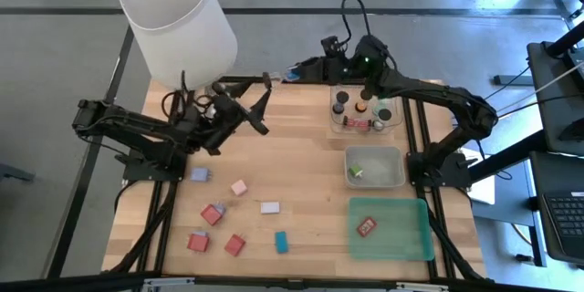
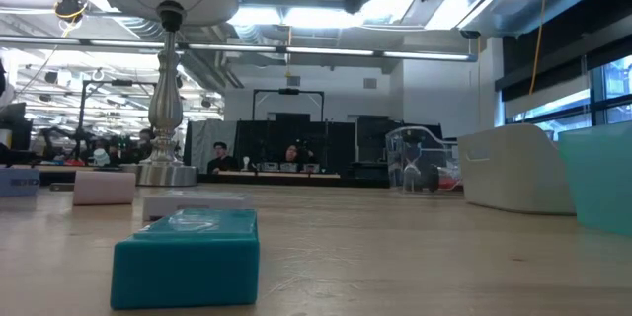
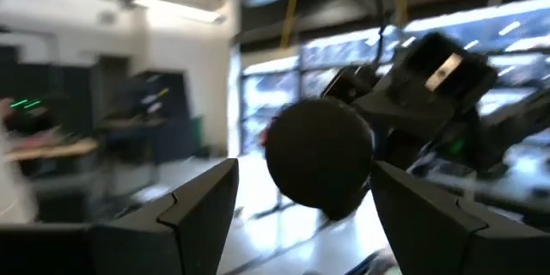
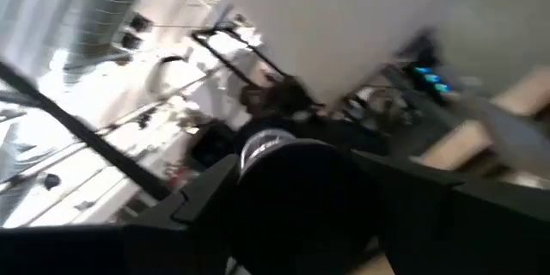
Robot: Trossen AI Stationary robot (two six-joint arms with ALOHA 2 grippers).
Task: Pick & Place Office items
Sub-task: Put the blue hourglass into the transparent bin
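1. Left claw (image 1: 258, 109): raised over the far left of the tabletop (image 1: 301, 169), just beside the lamp (image 1: 178, 23); its fingers stand apart, and the left wrist view shows a round black end between them.
2. Right claw (image 1: 297, 67): reaching left across the far edge of the tabletop toward the left claw. In the right wrist view a black cylinder (image 4: 296, 193) sits between its fingers; the claw appears clamped on it, though the blur keeps the contact from being plain.
3. The loose office items lie on the near left of the tabletop: a lavender block (image 1: 199, 174), a pink block (image 1: 239, 187), a white block (image 1: 270, 208), three red blocks (image 1: 213, 213) and a teal block (image 1: 281, 242), all apart from one another.
4. Clear tray (image 1: 394, 124), far right: holds several short black cylinders. Grey tray (image 1: 394, 178): holds a small green piece. Green tray (image 1: 406, 237): holds one red block.
5. Handling, as a judgement: the blocks look light, stiff and flat-sided, best taken across two opposite faces; the cylinders may roll or slip and suit a grasp across the body, below the cap.
6. Hard to make out: both wrist views are smeared; the low view cuts off both arms at the top, and the teal block there hides items behind it.
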